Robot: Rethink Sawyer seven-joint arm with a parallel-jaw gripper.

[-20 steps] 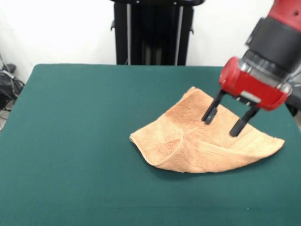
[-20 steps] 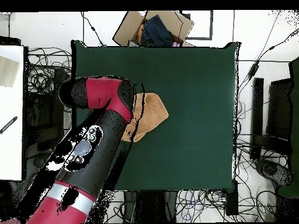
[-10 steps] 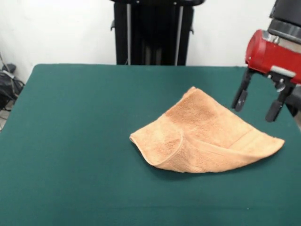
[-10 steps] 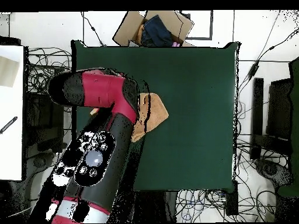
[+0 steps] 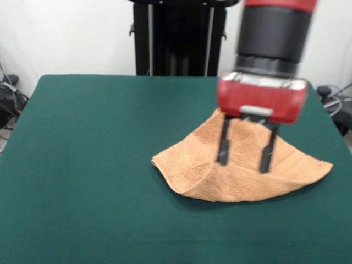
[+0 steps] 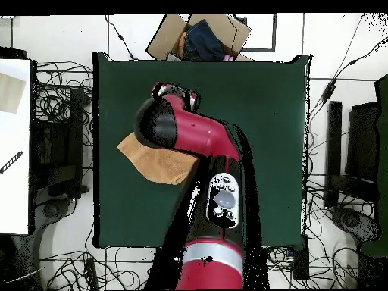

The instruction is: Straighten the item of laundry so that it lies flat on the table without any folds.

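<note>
The towel (image 5: 242, 165) is spread on the table (image 5: 88, 165), toward the right side in the front view (one corner folded over). The gripper (image 5: 245, 154) is held above the table just in front of the towel, fingers apart.

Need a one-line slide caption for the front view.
Open gripper poised in front of folded peach towel on green table.

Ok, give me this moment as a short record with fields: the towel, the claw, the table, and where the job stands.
towel: peach-orange towel, folded over on itself, a flap doubled at the front left
claw: claw open, pointing down at a slant in front of the towel, holding nothing
table: dark green table, towel lying right of centre in the front view
job: not done, folds remain
</note>
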